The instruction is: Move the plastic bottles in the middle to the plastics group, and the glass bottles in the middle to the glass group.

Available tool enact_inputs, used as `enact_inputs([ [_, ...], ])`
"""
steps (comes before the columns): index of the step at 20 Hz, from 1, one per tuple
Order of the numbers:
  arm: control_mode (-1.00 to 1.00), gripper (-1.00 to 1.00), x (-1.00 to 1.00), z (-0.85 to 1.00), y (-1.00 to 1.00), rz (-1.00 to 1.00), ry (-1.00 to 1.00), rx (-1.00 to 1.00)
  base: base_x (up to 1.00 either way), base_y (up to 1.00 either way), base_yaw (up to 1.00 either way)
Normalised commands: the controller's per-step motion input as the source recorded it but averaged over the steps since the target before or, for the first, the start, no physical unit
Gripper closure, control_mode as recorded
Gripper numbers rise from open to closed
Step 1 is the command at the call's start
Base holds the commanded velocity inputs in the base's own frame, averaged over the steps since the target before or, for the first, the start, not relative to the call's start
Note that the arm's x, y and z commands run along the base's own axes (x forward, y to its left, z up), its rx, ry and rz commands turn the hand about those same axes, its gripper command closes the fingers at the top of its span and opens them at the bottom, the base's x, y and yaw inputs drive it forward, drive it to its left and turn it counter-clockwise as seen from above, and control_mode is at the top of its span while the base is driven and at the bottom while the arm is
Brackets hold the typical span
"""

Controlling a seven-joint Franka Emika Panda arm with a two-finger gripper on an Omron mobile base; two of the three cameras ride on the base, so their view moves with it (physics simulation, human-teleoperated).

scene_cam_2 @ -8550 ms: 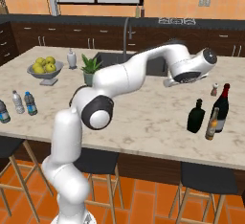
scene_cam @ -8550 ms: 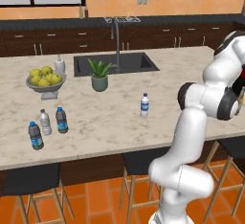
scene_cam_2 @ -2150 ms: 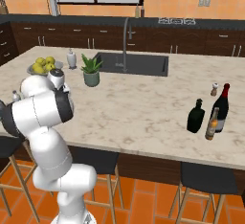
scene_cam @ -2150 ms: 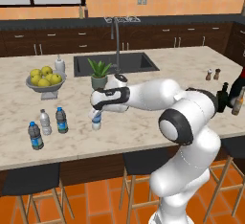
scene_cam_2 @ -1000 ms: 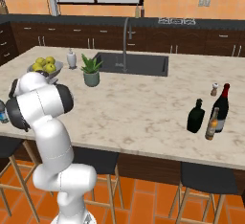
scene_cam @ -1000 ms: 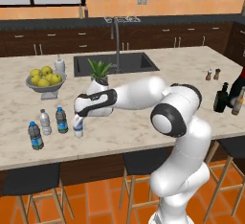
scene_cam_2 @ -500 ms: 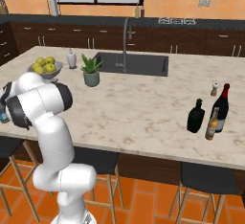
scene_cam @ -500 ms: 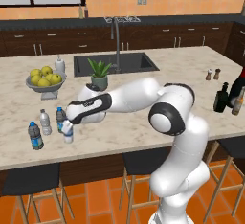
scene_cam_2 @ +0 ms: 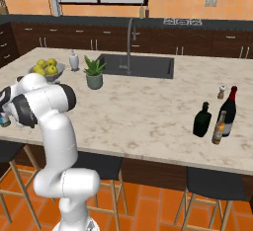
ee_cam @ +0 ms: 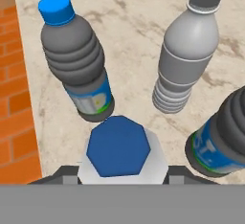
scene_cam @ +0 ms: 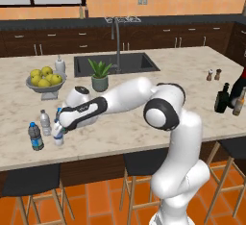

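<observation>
Since a moment ago the arm has carried the clear water bottle [scene_cam: 58, 136] further left, right beside the dark-grey bottle [scene_cam: 34, 136] and pale bottle [scene_cam: 45, 122]. The gripper [scene_cam: 58, 127] reaches low across the counter [scene_cam: 144, 123], clamped on it.

no readable text anywhere, blue label bands on the water bottles [ee_cam: 91, 98] — print too blurred to read
</observation>
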Motion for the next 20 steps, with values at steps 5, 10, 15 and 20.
enact_inputs([
  [5,-1.0,1.0,0.12,0.0,0.03,0.0,-0.04,0.0,0.0,0.0,0.0],
  [10,-1.0,1.0,0.03,-0.19,0.0,0.0,-0.01,0.0,0.0,0.0,0.0],
  [15,-1.0,1.0,0.0,-0.33,0.0,0.0,0.0,0.0,0.0,0.0,0.0],
  [20,-1.0,1.0,0.0,-0.03,0.0,0.0,0.0,-0.01,0.0,0.0,0.0],
])
